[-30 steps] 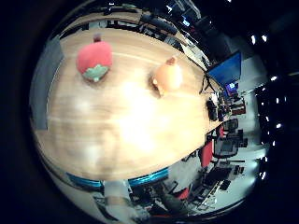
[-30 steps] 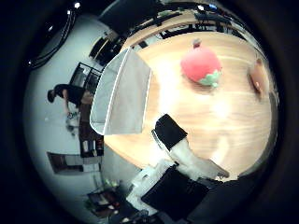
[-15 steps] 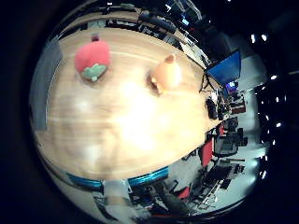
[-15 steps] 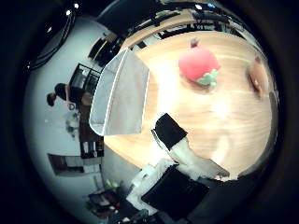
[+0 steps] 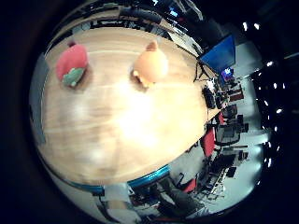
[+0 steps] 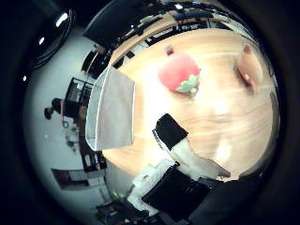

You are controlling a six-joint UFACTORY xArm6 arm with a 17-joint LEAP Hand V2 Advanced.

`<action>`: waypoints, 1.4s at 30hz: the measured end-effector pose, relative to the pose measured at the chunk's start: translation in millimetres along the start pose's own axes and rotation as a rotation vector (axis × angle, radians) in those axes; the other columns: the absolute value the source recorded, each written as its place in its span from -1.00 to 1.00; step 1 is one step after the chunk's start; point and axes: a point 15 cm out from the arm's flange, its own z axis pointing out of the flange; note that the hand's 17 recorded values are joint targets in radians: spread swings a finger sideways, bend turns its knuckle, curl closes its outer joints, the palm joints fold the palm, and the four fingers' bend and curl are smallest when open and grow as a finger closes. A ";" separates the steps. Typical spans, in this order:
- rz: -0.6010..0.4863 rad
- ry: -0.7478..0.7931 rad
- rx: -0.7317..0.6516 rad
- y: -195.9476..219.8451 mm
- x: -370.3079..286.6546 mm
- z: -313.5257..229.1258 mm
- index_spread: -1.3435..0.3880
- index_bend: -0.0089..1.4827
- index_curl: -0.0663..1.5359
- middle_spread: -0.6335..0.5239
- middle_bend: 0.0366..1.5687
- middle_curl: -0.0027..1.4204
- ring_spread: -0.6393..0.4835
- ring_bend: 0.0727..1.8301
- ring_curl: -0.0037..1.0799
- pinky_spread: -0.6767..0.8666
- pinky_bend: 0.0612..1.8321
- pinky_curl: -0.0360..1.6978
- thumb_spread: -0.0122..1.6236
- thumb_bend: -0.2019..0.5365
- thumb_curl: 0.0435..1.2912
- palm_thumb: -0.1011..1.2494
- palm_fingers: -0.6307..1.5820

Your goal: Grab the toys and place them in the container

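A red strawberry plush toy (image 6: 177,71) with a green leafy cap lies on the wooden table (image 5: 112,121); it also shows in the little finger side view (image 5: 71,63). An orange plush toy (image 5: 149,64) lies on the table some way from it, and shows in the thumb side view (image 6: 247,67). A clear plastic container (image 6: 110,106) stands at the table's edge beside the strawberry. My hand (image 6: 183,164) is above the table, away from both toys. One white and black finger shows, fairly straight, and touches nothing.
Beyond the table's far edge stand a blue screen (image 5: 222,54), desks and dark office chairs (image 5: 224,140). A broad bare stretch of table lies between the hand and the toys.
The whole picture has shifted in both views, so the hand has moved over the table. The toys and the container lie where they were.
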 end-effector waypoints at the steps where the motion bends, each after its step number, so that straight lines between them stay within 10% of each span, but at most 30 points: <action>1: 0.009 0.009 0.011 -7.7 8.0 3.2 0.04 -0.77 -0.54 0.00 -0.79 -0.52 0.21 -0.77 -0.53 0.33 -0.78 -0.61 0.38 -0.51 -0.62 -0.30 -0.14; 42: 0.176 0.061 -0.124 -113.4 171.8 116.3 0.07 -0.82 -0.62 -0.05 -0.81 -0.51 0.06 -0.55 -0.49 0.27 -0.53 -0.59 0.34 -0.51 -0.62 -0.31 -0.16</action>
